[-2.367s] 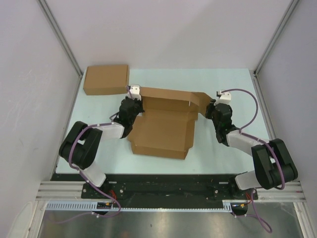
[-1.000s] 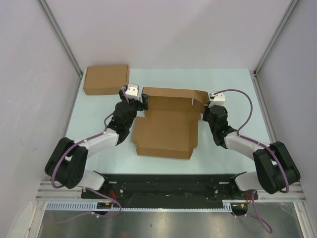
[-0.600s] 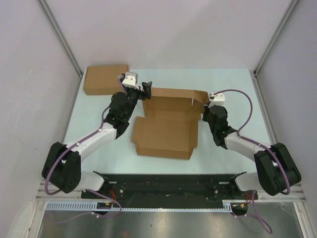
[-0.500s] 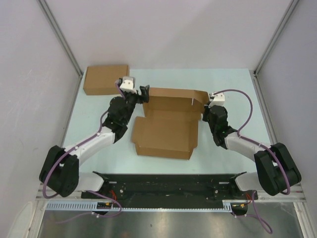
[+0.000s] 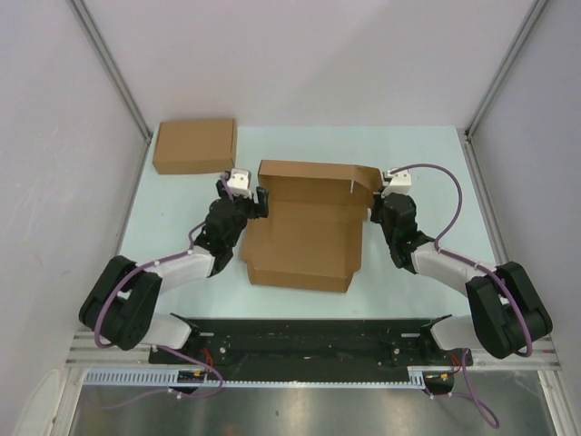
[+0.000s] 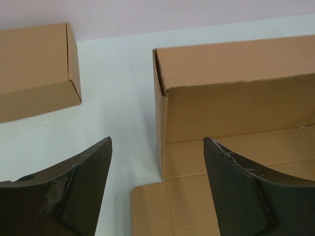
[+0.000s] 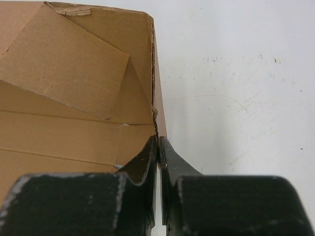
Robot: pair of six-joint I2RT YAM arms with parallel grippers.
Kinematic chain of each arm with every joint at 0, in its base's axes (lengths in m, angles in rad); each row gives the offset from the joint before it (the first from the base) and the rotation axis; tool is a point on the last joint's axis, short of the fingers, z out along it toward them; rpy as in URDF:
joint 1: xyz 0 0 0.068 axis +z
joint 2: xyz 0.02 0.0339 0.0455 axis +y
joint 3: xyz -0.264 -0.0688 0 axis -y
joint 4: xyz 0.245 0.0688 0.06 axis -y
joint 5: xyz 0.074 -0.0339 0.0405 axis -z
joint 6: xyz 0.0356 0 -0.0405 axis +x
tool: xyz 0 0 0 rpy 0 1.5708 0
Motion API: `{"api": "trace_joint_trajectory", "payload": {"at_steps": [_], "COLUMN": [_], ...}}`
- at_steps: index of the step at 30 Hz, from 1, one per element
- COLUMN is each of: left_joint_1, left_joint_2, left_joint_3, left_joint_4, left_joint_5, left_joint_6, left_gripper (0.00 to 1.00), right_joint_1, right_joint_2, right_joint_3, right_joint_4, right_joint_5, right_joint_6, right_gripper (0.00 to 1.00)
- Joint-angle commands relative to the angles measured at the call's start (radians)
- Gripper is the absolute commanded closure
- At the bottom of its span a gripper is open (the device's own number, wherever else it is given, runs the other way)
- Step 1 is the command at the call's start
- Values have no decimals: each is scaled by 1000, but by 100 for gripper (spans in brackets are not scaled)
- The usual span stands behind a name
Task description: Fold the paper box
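The paper box (image 5: 304,241) lies half formed in the middle of the table, its back wall standing and its wide front panel flat. My left gripper (image 5: 260,202) hovers open at the box's left end. In the left wrist view the upright left corner of the box (image 6: 161,98) stands between the spread fingers (image 6: 83,182), and nothing is gripped. My right gripper (image 5: 374,209) is shut on the box's standing right side wall (image 7: 156,105). In the right wrist view my right gripper (image 7: 158,143) pinches that thin edge, and a folded-in flap (image 7: 64,64) lies inside the box.
A second, ready-made flat brown box (image 5: 194,145) sits at the table's back left corner, also seen as the closed box (image 6: 32,69) in the left wrist view. Pale walls and metal posts (image 5: 113,73) bound the table (image 5: 427,154) on three sides.
My left arm has risen a little, its open jaws now raised at the box's left corner. The right gripper and the box have stayed put.
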Motion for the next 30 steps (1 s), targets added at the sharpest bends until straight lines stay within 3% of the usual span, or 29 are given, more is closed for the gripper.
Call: {"api": "trace_joint_trajectory", "payload": {"at_steps": [1, 6, 9, 10, 18, 19, 20, 22, 25, 30], "left_joint_1": [32, 52, 52, 52, 51, 51, 51, 47, 38, 17], "left_joint_2": [48, 167, 229, 241, 277, 277, 275, 271, 263, 241], "left_joint_3": [-12, 15, 49, 61, 63, 60, 57, 52, 48, 52], "left_joint_4": [114, 203, 241, 252, 317, 324, 329, 331, 332, 306], "left_joint_5": [51, 82, 88, 89, 100, 102, 102, 88, 57, 2], "left_joint_6": [-36, -50, -52, -53, -75, -79, -79, -78, -62, -39], "left_gripper": [21, 29, 50, 62, 86, 93, 95, 98, 100, 100], "right_joint_1": [12, 19, 23, 25, 35, 38, 39, 54, 89, 178], "right_joint_2": [-20, -12, -16, -16, -36, -50, -61, -107, -186, -274], "right_joint_3": [12, 12, 12, 12, 14, 15, 17, 35, 66, 126], "right_joint_4": [24, 28, 17, 15, 1, -5, -24, -52, -95, -129], "right_joint_5": [16, 17, 19, 20, 31, 40, 53, 126, 197, 281], "right_joint_6": [7, 9, 7, 6, -8, -8, -8, -2, -29, -138], "right_gripper": [95, 95, 95, 95, 94, 91, 72, 49, 38, 35]}}
